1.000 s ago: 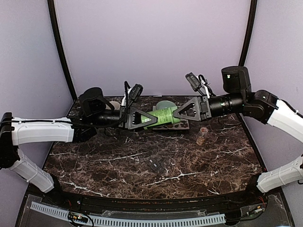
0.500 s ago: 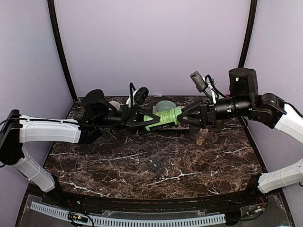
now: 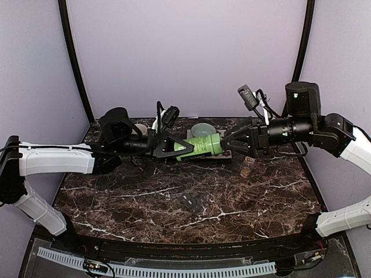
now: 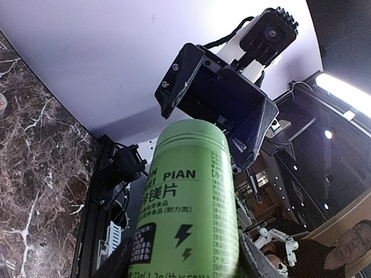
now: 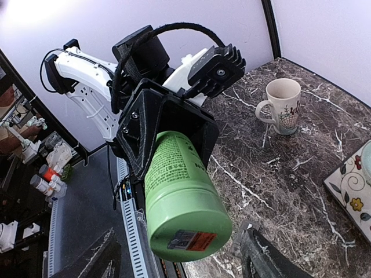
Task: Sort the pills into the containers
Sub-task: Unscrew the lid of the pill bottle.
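Observation:
My left gripper [image 3: 172, 148] is shut on a green pill bottle [image 3: 200, 145] and holds it level above the back of the table. The bottle fills the left wrist view [image 4: 188, 202], with my left gripper [image 4: 185, 267] clamped round its base. My right gripper [image 3: 231, 145] is open, its fingers [image 5: 268, 259] spread on either side of the bottle's stickered end [image 5: 191, 238] without touching it. The dark grey container strip [image 3: 191, 202] lies on the table's middle, apart from both grippers. No loose pills show.
A small clear vial with brownish contents [image 3: 247, 167] stands under the right arm. A pale green bowl [image 3: 203, 128] and a patterned tile [image 5: 353, 185] are at the back. A cream mug [image 5: 284, 104] stands at the back left.
My right gripper has rolled about its wrist and drawn slightly right, its fingers staying round the bottle's end. The left arm has shifted a little, the bottle still in its grip.

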Motion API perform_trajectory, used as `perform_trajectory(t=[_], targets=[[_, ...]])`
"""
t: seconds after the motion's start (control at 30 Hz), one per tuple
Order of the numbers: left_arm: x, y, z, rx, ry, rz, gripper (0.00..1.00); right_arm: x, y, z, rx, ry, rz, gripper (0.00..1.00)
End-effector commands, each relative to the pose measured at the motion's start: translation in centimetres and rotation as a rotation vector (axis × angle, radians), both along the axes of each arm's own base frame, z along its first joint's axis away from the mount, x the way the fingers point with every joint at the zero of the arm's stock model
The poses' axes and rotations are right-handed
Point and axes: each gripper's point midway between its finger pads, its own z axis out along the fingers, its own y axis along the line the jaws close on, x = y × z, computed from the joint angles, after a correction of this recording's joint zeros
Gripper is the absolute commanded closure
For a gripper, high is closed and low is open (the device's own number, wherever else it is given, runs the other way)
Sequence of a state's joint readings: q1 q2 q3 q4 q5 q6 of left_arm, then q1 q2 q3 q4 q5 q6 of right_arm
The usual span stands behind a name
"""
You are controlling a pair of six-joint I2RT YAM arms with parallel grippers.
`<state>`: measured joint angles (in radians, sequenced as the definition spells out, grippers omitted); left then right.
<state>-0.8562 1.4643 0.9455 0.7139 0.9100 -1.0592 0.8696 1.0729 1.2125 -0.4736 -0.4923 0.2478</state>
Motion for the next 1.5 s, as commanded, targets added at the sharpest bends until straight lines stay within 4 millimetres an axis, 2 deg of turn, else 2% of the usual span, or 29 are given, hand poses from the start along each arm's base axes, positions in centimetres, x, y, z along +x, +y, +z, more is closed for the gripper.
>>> perform_trajectory(t=[0.0,0.13,0.27,0.37,0.6,0.77,1.1,1.47], targets=[[-0.2,0.8,2.7,-0.056,-0.117,0.035,1.00,-0.2,-0.3,2.9,0.077,-0.019,-0.013,0.28],[0.2,1.1,2.7,-0.043,-0.165,0.080,1.00,0.5,-0.5,2.8,0.084,0.059,-0.078,0.27],[0.6,1.9,3.2,-0.032,-0.271,0.163,1.00,2.4,-0.3,1.1,0.053,0.263,-0.210,0.27],[0.9,2.4,3.5,-0.027,-0.322,0.205,1.00,2.7,0.0,0.5,0.080,0.418,-0.236,0.27],[0.8,2.7,3.5,-0.016,-0.361,0.217,1.00,2.4,1.4,1.7,0.161,0.647,-0.189,0.27],[0.7,3.2,3.5,-0.002,-0.386,0.236,1.00,2.1,2.3,2.8,0.207,0.722,-0.135,0.26],[0.5,3.4,3.5,0.007,-0.401,0.238,1.00,2.0,2.9,1.7,0.174,0.783,-0.126,0.23],[0.6,2.9,3.3,0.015,-0.399,0.217,1.00,2.3,3.4,2.1,0.169,0.778,-0.109,0.23]])
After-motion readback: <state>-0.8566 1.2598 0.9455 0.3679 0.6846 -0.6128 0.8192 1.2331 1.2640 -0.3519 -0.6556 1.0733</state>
